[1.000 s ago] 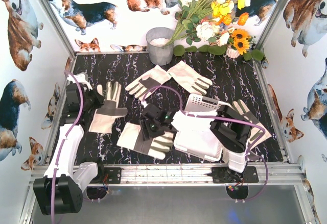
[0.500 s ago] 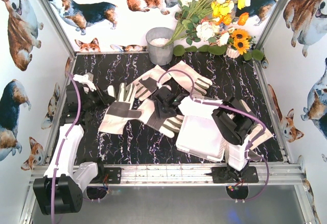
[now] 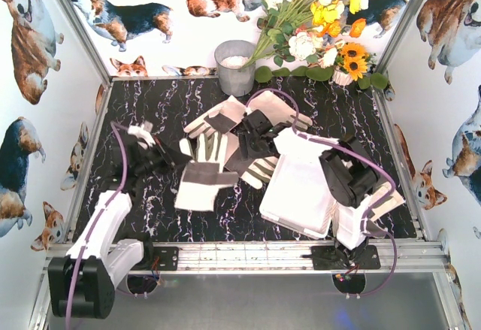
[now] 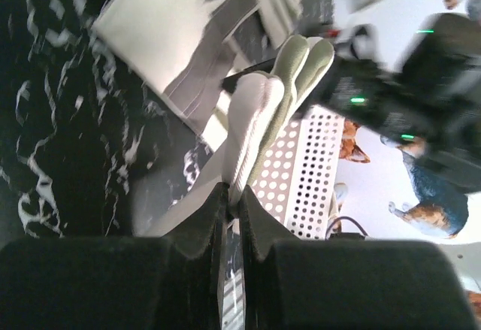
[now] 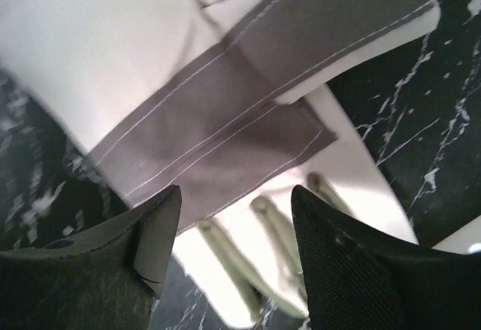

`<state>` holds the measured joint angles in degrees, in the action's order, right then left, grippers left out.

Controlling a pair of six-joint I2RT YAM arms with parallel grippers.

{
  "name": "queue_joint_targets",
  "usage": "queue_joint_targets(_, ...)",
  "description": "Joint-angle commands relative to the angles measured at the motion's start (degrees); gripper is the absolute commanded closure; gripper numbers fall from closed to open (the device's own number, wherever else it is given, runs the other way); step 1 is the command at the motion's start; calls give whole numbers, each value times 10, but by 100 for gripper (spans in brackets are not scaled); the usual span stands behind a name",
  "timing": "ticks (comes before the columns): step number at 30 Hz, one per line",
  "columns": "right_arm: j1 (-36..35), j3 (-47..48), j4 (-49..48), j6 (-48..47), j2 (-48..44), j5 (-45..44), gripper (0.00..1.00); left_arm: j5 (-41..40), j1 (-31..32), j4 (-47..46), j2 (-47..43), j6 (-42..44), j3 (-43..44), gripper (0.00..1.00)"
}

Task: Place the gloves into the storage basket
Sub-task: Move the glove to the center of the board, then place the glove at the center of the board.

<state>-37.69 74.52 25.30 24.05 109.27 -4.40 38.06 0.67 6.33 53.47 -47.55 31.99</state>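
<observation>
One glove [image 3: 204,174] is pinched by its edge in the left end effector [image 4: 231,195], whose fingers are clamped together on the fabric, just left of the storage basket [image 3: 301,195]. So thin a hold could slip and drop it on the worktop [image 3: 165,112]. A second glove [image 5: 225,127], grey patch up, lies directly beneath the right end effector [image 5: 234,198], whose fingers stand apart
</observation>
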Motion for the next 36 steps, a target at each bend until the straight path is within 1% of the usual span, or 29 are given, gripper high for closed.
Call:
queue_joint_targets(1,-3,8,7,-14,-97,83,37,2,7,-87,45,-86,-76,100)
queue_joint_targets(2,-3,-2,4,-8,-114,109,37,1,8,-94,61,-82,-85,100)
queue_joint_targets(4,-3,-27,-1,6,-157,163,32,-14,10,-73,83,-53,-85,100)
queue_joint_targets(8,-6,-90,-36,59,-222,262,29,-89,28,20,89,30,-51,100)
queue_joint_targets(9,-10,-107,-47,77,-235,276,29,-103,35,33,88,38,-46,97)
queue_joint_targets(10,-16,-120,-55,91,-244,285,29,-111,41,39,87,41,-45,88)
queue_joint_targets(11,-24,-130,-58,101,-251,289,29,-115,47,47,86,47,-45,77)
queue_joint_targets(13,-51,-138,-51,105,-255,266,29,-141,57,73,82,64,-43,53)
queue_joint_targets(14,-65,-138,-43,103,-251,248,28,-167,61,89,79,73,-42,47)
queue_joint_targets(16,-88,-131,-23,103,-235,217,29,-196,65,112,68,84,-42,41)
queue_joint_targets(20,-128,-119,3,104,-207,160,29,-226,75,131,43,90,-41,40)
queue_joint_targets(22,-142,-115,9,109,-195,144,29,-237,81,139,41,94,-40,40)
queue_joint_targets(28,-150,-133,4,148,-179,114,30,-235,92,126,64,102,-49,45)
queue_joint_targets(31,-150,-149,-20,164,-171,118,30,-234,93,112,75,101,-53,48)
queue_joint_targets(35,-150,-147,-42,172,-146,133,31,-228,97,86,94,97,-55,52)
queue_joint_targets(36,-150,-144,-45,172,-139,132,32,-227,98,81,101,98,-54,53)
